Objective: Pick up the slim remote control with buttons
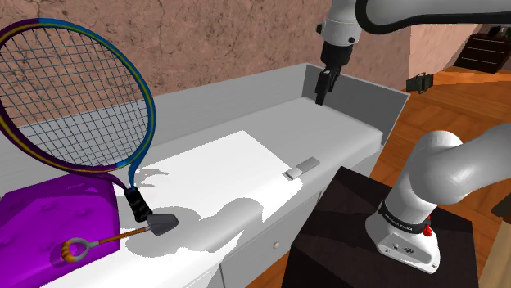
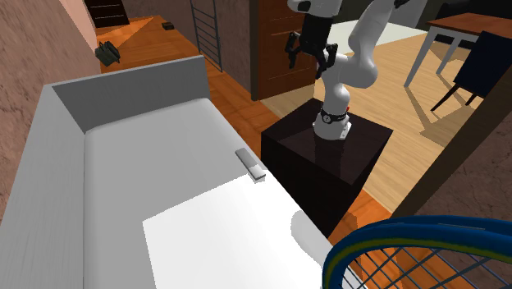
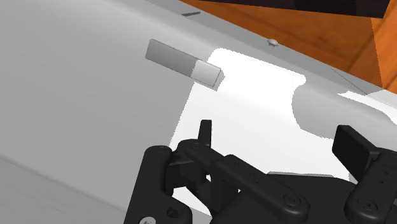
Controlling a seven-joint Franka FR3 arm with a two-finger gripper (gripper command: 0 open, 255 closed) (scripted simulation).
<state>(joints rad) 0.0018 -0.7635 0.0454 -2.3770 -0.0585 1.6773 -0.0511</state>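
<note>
The slim remote (image 1: 300, 168) is a plain grey bar with a lighter end. It lies flat near the front edge of the grey counter (image 1: 246, 123), close to the stand, at the border of a bright patch. It also shows as a remote (image 2: 250, 162) from the other side and as a remote (image 3: 183, 63) ahead of the fingers. My gripper (image 1: 325, 87) hangs high above the counter's surface, well above the remote and apart from it. The gripper (image 2: 309, 54) stands open with nothing between its fingers (image 3: 205, 135).
A large tennis racket (image 1: 74, 98) leans over a purple box (image 1: 49, 214) at the shoulder view's left, with a small ring-handled tool (image 1: 106, 240) beside it. The counter has raised walls (image 1: 364, 92) at its far end. The dark stand (image 2: 328, 156) adjoins the counter's front.
</note>
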